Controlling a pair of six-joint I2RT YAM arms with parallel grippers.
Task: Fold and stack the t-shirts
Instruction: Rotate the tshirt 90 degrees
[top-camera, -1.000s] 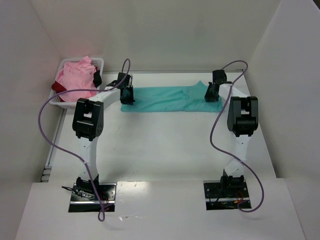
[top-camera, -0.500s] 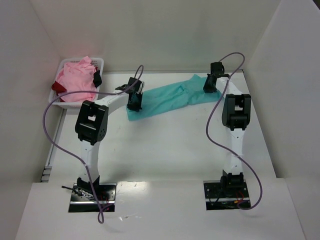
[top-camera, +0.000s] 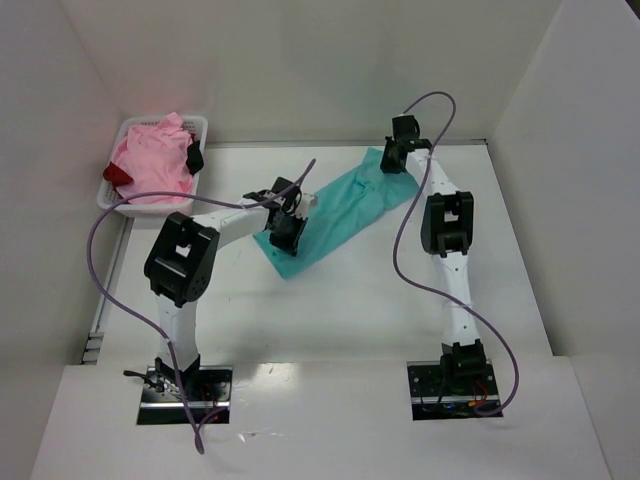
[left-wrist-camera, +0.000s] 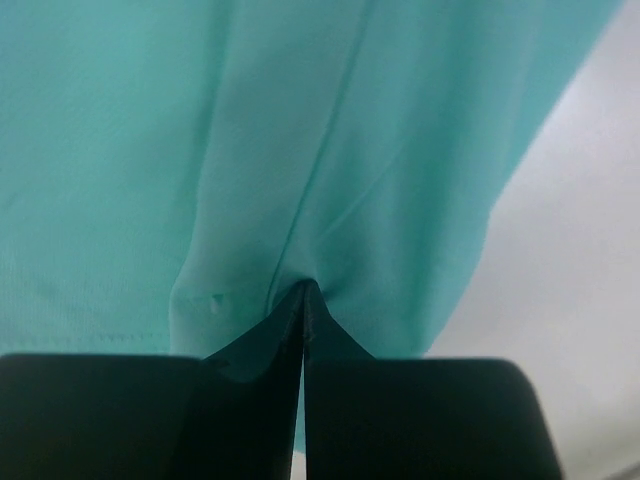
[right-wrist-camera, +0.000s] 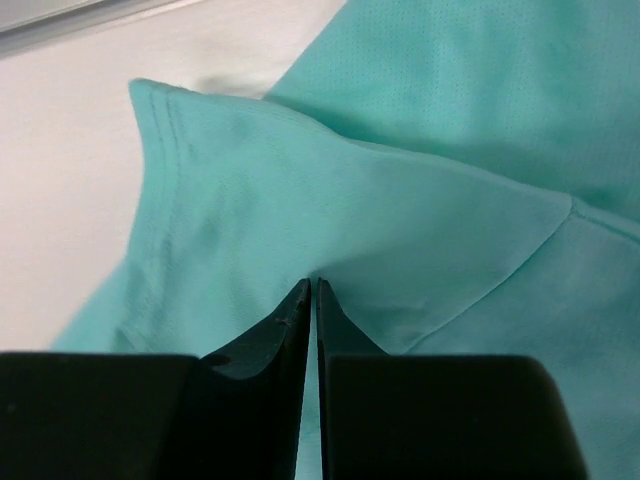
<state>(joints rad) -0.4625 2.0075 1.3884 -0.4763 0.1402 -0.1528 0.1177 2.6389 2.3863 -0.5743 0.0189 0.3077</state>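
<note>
White tabletop (top-camera: 330, 320) and walls surround the work. One teal t-shirt (top-camera: 345, 200) is drawn slantwise across the far middle, pinched in the closed jaws of the left gripper (left-wrist-camera: 305, 290) at its near end and of the right gripper (right-wrist-camera: 312, 285) at a far hem. Such light, limp, slippery cloth is judged best held at hems. One pink t-shirt (top-camera: 150, 165) and one dark red t-shirt (top-camera: 115, 178) are heaped in one white lattice basket (top-camera: 200, 125).

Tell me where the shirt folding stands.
Done: no folded stack is visible anywhere. In hand: the teal shirt lies as a narrow diagonal strip on the table, left gripper shut on its near end, right gripper shut on its far end. Left: the pink shirt and dark red shirt sit bunched in the basket, unfolded.
</note>
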